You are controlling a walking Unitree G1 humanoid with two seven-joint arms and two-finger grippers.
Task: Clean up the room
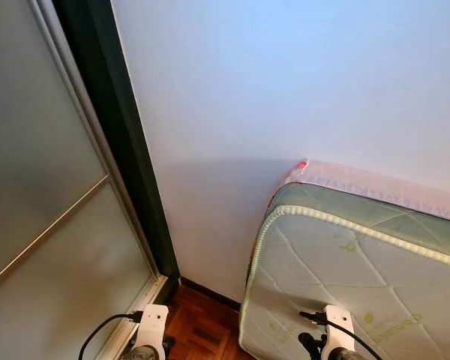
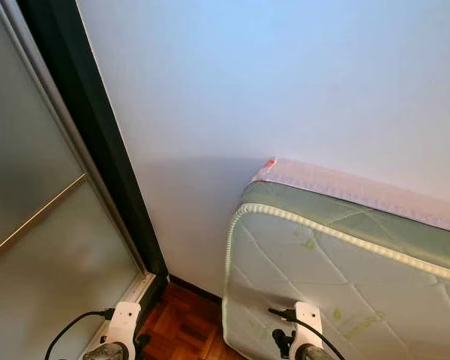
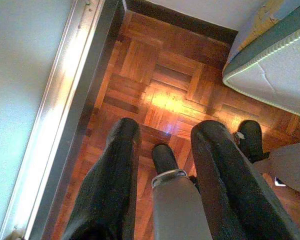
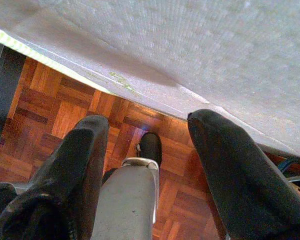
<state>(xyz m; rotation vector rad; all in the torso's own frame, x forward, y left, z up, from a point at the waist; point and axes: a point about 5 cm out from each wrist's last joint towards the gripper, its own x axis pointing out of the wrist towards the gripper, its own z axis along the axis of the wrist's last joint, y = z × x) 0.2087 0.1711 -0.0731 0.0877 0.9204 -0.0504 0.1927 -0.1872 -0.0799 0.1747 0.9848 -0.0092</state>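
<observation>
Mattress [image 4: 200,55] just beyond right jaws

mattress [image 1: 360,285] against wall [image 1: 285,90]

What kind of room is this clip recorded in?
Probably a bedroom corner in a home: a white quilted mattress with green edging leans against the plain white wall, beside a frosted-glass sliding door in a dark frame, over reddish wood parquet flooring.
</observation>
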